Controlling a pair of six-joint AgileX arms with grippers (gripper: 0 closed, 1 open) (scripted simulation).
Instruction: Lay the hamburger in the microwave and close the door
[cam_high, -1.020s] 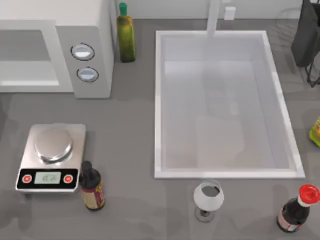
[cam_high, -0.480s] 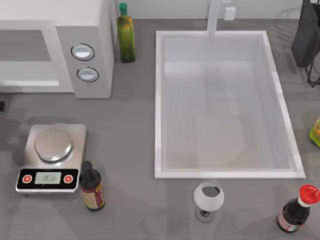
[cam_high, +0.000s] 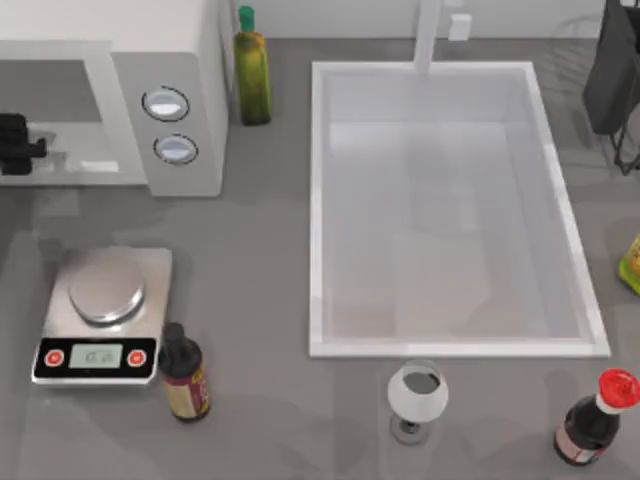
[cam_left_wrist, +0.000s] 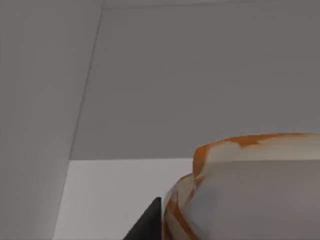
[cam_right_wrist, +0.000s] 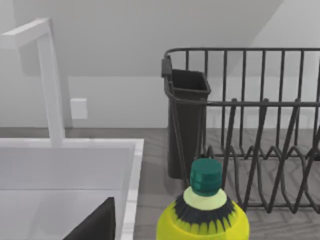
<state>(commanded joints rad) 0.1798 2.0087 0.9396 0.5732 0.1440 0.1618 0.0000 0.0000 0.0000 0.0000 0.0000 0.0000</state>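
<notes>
The white microwave (cam_high: 170, 60) stands at the back left with its cavity open toward the table; two silver dials sit on its grey panel. My left gripper (cam_high: 15, 140) is at the mouth of that cavity, by the top view's left edge. In the left wrist view the hamburger (cam_left_wrist: 250, 190), a pale bun with orange-brown edging, sits close up in my grip against the microwave's plain inner walls, with one dark finger (cam_left_wrist: 147, 225) beside it. The door is out of view. My right gripper (cam_right_wrist: 95, 225) hangs parked out of the top view, facing the yellow bottle and dish rack.
A steel kitchen scale (cam_high: 100, 312) and a dark sauce bottle (cam_high: 183, 372) stand in front of the microwave. A green oil bottle (cam_high: 252, 75) is beside it. The white sink (cam_high: 318, 200) fills the middle. A wine glass (cam_high: 417, 395), a red-capped bottle (cam_high: 595, 415), a yellow bottle (cam_right_wrist: 202, 215) and a dish rack (cam_right_wrist: 250, 125) are to the right.
My left gripper has come in from the top view's left edge and moved back from the table area to the microwave's opening. Nothing else has moved.
</notes>
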